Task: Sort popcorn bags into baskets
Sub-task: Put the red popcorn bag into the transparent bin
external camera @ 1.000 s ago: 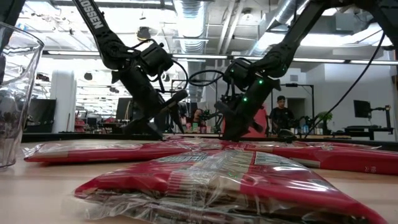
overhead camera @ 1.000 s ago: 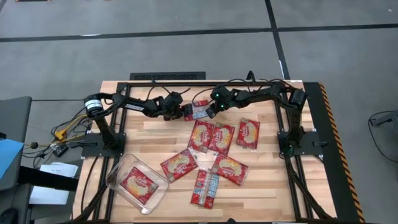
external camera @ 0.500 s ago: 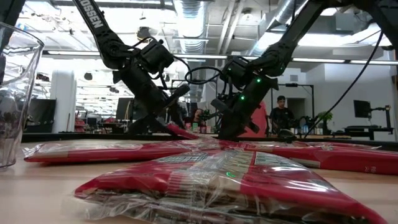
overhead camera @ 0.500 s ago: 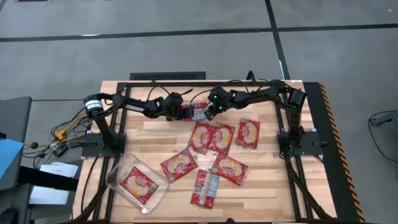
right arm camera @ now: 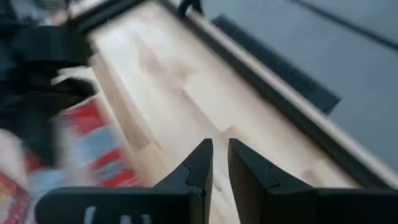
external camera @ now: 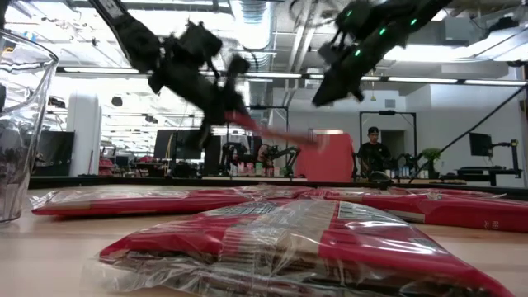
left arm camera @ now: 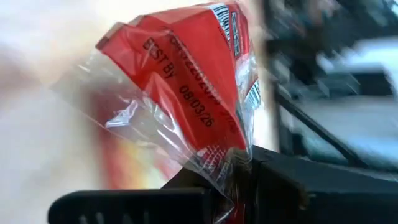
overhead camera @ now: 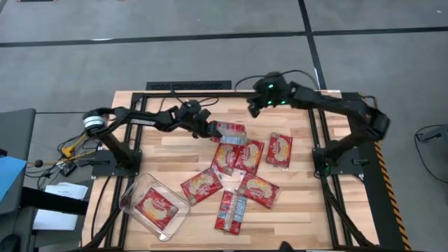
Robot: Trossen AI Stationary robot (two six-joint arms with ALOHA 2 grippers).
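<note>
My left gripper [overhead camera: 213, 129] is shut on a red popcorn bag [overhead camera: 232, 131], which hangs in the air over the far middle of the table [external camera: 280, 134]. My right gripper [overhead camera: 253, 110] is higher and farther back. Its fingers [right arm camera: 202, 163] stand a narrow gap apart with nothing between them. Several more popcorn bags [overhead camera: 248, 155] lie flat on the wooden table's middle. The clear basket [overhead camera: 140, 183] stands near the left front corner with one bag [overhead camera: 155, 205] lying flat in it. My left gripper pinches the bag between its two fingers by one end, at the crumpled clear wrapper edge [left arm camera: 221, 163]. The fingers come from the table's left, slanting down. The bag sticks out beyond them toward the right, tilted, lifted clear of the table.
The loose bags lie in a cluster between the arms, some overlapping [overhead camera: 227, 157], with one at the near edge [overhead camera: 229, 211]. A black frame [overhead camera: 189, 85] runs along the table's far edge. A person [external camera: 373, 148] stands far off in the room behind.
My left gripper has shut on the bag's end and lifted it clear of the table. The bag now slants in the air. My right gripper has drawn away from the bag, rising and going toward the far right.
</note>
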